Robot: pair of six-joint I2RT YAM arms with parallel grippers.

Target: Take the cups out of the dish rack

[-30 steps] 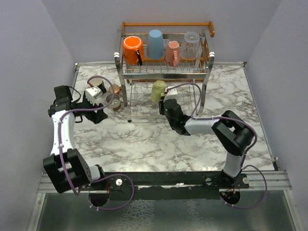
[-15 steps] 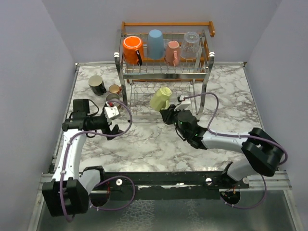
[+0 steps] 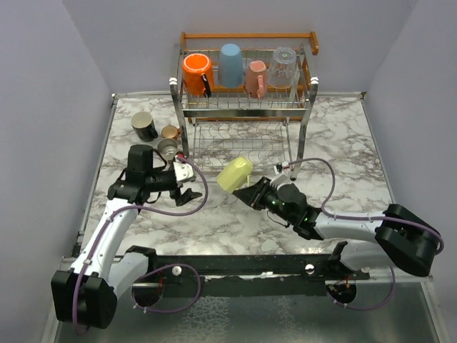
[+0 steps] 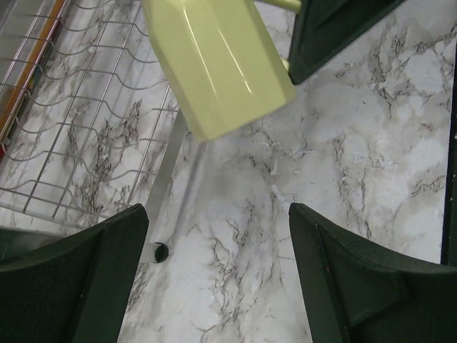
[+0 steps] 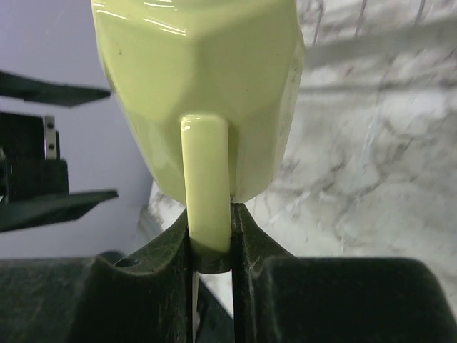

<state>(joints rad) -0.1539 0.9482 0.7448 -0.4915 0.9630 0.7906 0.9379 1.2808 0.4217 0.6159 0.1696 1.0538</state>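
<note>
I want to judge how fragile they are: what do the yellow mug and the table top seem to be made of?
The yellow mug looks like glazed ceramic: glossy, bright highlights on faceted sides; hard plastic is possible. The table top looks like grey-veined white marble, perhaps only a printed sheet.

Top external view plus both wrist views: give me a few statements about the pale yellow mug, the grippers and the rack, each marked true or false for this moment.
1. The right gripper is shut on the handle of the pale yellow mug. True.
2. The left gripper holds a cup. False: it is open, with nothing between its fingers.
3. Four cups stand on the upper tier of the dish rack: orange mug, light blue cup, pink mug, clear glass. True.
4. The pale yellow mug rests on the rack's lower tier. False: it is held over the table, in front of the rack.
</note>
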